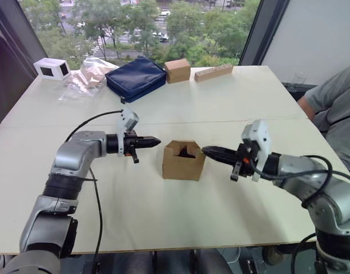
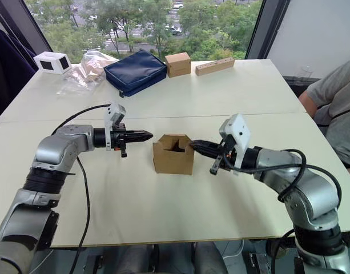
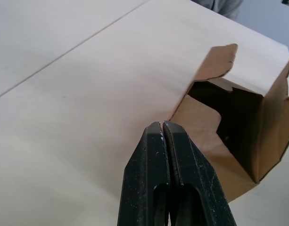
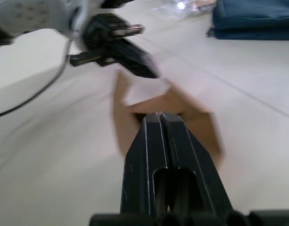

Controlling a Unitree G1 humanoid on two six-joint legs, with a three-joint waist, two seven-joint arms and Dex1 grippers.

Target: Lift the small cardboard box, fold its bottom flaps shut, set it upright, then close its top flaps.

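Observation:
The small cardboard box (image 1: pixel 183 162) stands upright at the middle of the table with its top flaps (image 3: pixel 219 63) raised and its inside showing dark. My left gripper (image 1: pixel 156 140) is shut and empty, level with the box's top and a short way to its left, pointing at it. From the right, my right gripper (image 1: pixel 206 150) is shut and empty, its tip at the box's upper right edge; contact is unclear. In the right wrist view the box (image 4: pixel 191 113) lies just past the shut fingers (image 4: pixel 149 141), with the left gripper (image 4: pixel 151 70) beyond it.
Along the far edge lie a white box (image 1: pixel 52 68), a clear plastic bag (image 1: pixel 86 77), a navy pouch (image 1: pixel 136 77), a cube-shaped brown box (image 1: pixel 177 70) and a long tan bar (image 1: pixel 213 72). A person (image 1: pixel 334 108) sits at the table's right side.

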